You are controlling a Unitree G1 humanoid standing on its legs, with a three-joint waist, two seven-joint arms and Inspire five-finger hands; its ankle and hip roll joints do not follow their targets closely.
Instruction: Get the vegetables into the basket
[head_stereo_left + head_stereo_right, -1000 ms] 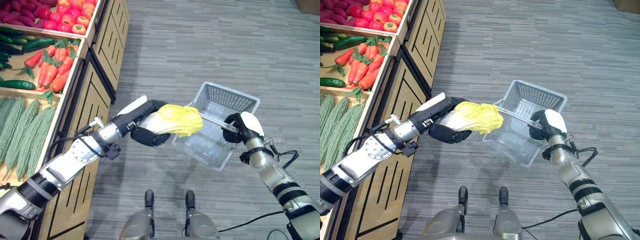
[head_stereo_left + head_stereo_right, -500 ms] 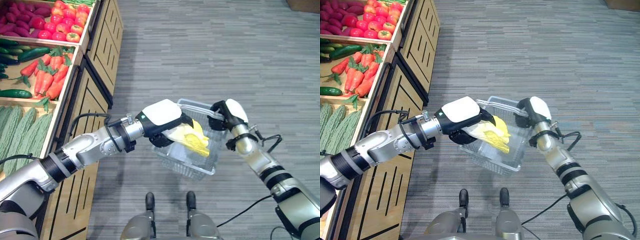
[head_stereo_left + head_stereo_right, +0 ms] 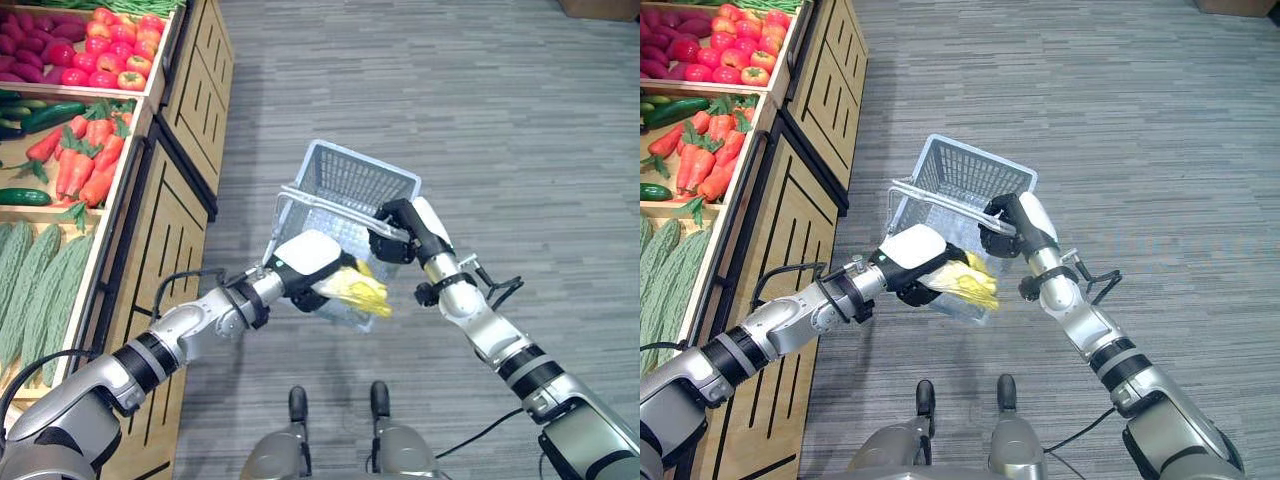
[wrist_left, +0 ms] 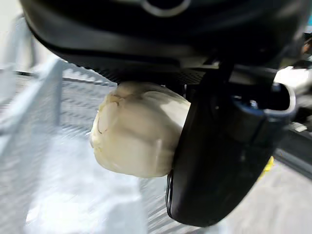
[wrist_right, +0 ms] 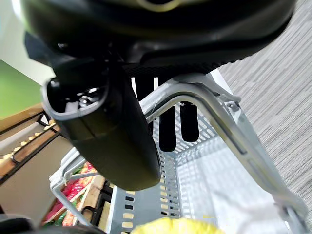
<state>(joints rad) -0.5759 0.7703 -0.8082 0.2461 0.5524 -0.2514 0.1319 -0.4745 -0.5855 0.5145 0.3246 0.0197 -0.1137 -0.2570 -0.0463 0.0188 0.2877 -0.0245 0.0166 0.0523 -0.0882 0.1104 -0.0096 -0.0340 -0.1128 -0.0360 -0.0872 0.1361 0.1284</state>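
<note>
The left hand (image 3: 312, 262) clasps a napa cabbage (image 3: 362, 293) with curled fingers, apparently just inside the grey basket (image 3: 345, 186). The right hand (image 3: 408, 226) grips the basket's handle (image 5: 222, 127), fingers wrapped.

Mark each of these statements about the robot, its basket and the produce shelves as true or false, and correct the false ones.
1. The left hand grips a napa cabbage. True.
2. The cabbage lies on the floor. False: it is held at the near rim of the basket.
3. The right hand is curled round the basket handle. True.
4. The basket is wooden. False: it is pale perforated plastic.
5. Carrots lie on the shelves at the robot's left. True.
6. The tomatoes sit in the basket. False: they are in a shelf crate.
</note>
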